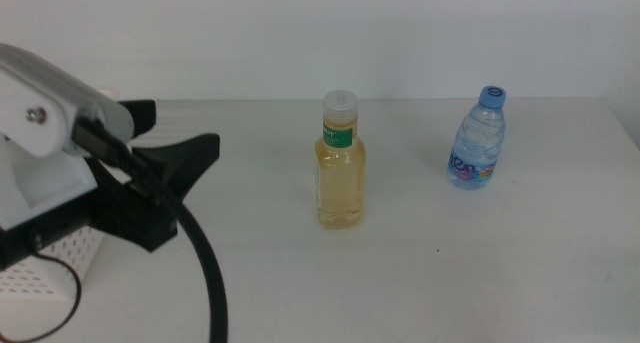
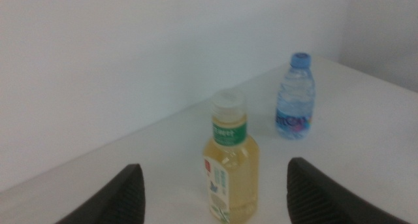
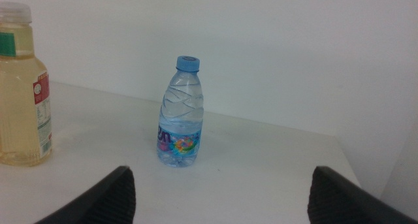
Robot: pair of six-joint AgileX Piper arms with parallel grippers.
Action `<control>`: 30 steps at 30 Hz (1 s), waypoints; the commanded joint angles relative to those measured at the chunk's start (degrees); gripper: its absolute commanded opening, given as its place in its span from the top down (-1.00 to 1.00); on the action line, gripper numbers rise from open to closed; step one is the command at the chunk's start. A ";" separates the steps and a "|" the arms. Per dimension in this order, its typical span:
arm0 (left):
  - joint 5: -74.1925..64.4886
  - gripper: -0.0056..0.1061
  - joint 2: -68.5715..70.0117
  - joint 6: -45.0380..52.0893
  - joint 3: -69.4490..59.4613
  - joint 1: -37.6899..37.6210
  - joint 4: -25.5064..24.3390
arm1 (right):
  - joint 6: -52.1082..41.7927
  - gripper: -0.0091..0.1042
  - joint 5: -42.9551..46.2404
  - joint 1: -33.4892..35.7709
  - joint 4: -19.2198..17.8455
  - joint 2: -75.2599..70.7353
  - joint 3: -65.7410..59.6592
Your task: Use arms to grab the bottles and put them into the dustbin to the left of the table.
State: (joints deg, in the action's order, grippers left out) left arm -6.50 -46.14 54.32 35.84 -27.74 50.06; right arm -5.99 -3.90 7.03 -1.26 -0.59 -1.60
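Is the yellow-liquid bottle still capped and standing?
Yes, upright and capped: the yellow bottle stands on its base on the table, white cap on top.

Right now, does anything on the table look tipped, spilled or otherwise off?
Nothing stands out. The yellow-liquid bottle and the small water bottle both stand upright, capped and apart on the table, with no liquid around them. The left gripper is open, facing the yellow-liquid bottle; the right gripper is open too.
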 commanded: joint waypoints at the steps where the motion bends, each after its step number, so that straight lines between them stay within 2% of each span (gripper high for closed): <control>1: 0.94 -0.26 0.52 -0.89 1.23 -0.33 -0.99 | -0.70 -0.41 4.25 -0.29 -0.33 -1.51 0.42; 4: 0.89 -0.26 0.75 -9.85 0.37 -0.63 -11.66 | -0.70 -0.41 4.25 -0.29 -0.33 -1.51 0.42; 6: 1.45 -0.26 0.76 -22.50 -0.63 -1.15 -19.98 | -0.70 -0.41 4.25 -0.29 -0.33 -1.51 0.42; 8: 2.65 -0.26 0.76 -37.18 -2.26 -2.00 -31.53 | -0.70 -0.41 4.25 -0.29 -0.33 -1.51 0.42; 12: 8.90 -0.26 0.48 -60.90 -6.59 -3.86 -51.31 | -0.70 -0.41 4.25 -0.29 -0.33 -1.51 0.42; 14: 13.30 -0.26 0.48 -69.16 -9.12 -4.15 -57.36 | -0.70 -0.41 4.25 -0.29 -0.33 -1.51 0.42; 17: 17.20 -0.26 0.48 -73.56 -11.65 -4.15 -60.09 | -0.70 -0.41 4.25 -0.29 -0.33 -1.51 0.42; 24: 18.95 -0.26 0.48 -71.91 -15.55 -4.15 -60.11 | -0.70 -0.41 4.25 -0.29 -0.33 -1.51 0.42; 26: 19.98 -0.26 0.48 -69.89 -16.65 -4.15 -58.25 | -0.70 -0.41 4.25 -0.29 -0.33 -1.51 0.42; 30: 20.00 -0.26 0.48 -63.35 -17.32 -4.15 -51.23 | -0.70 -0.41 4.25 -0.29 -0.33 -1.51 0.42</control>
State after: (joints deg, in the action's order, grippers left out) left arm 8.44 -45.94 -11.91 17.20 -31.71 -4.51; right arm -5.99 -3.90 7.03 -1.26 -0.59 -1.60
